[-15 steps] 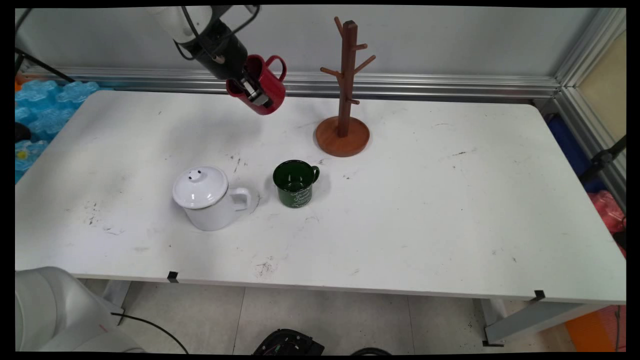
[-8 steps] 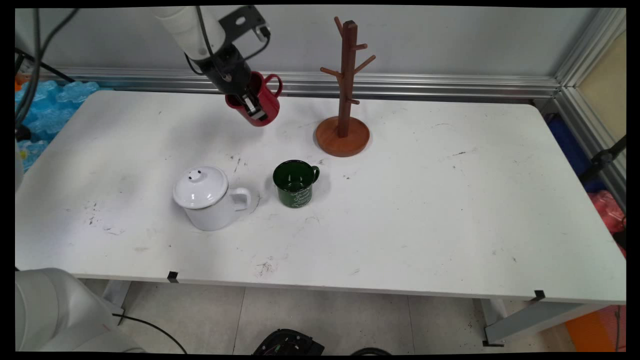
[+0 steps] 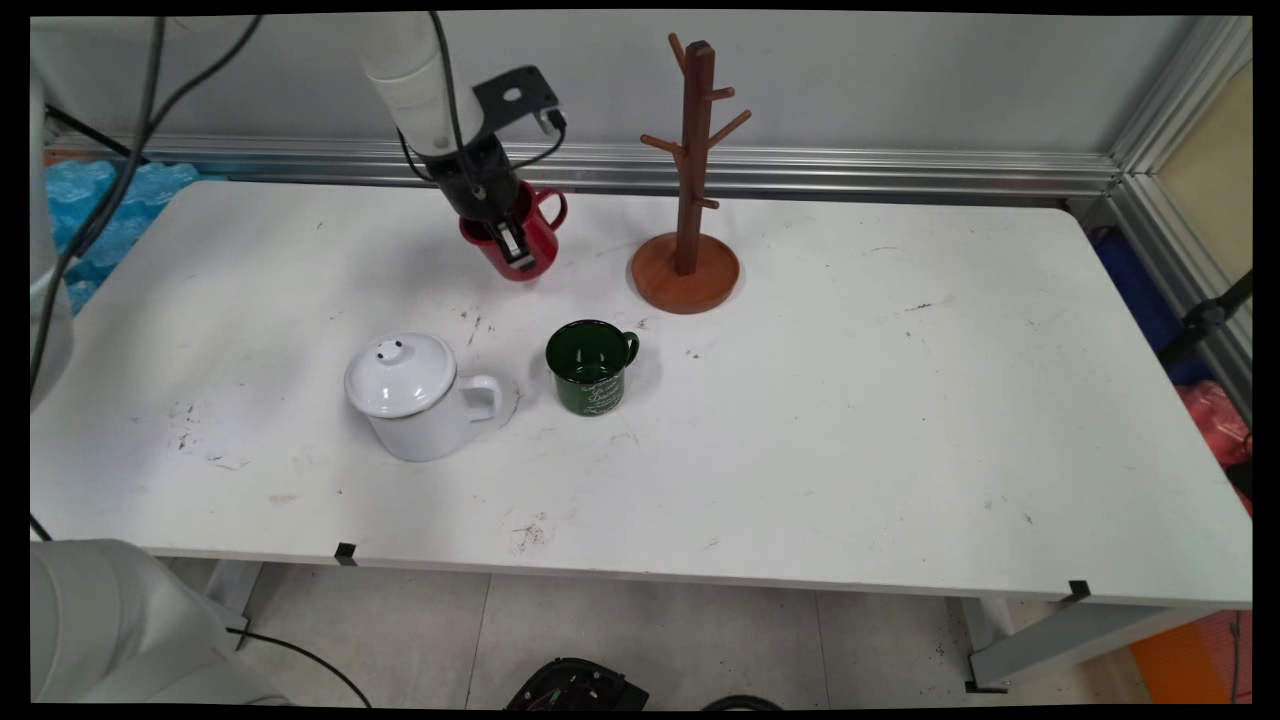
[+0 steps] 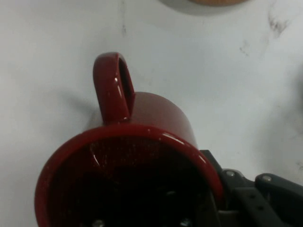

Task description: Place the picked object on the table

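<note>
Gripper (image 3: 510, 243) jaws are clamped over the rim of the red mug (image 3: 535, 235), which looks stiff, glossy, probably slippery, so wall grip beats handle.

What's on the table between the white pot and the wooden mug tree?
The green mug stands between the white pot and wooden mug tree, seen in the main view.

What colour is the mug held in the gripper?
Red, glossy inside and out; the mug shows best in the hand view, pinched by the gripper.
</note>
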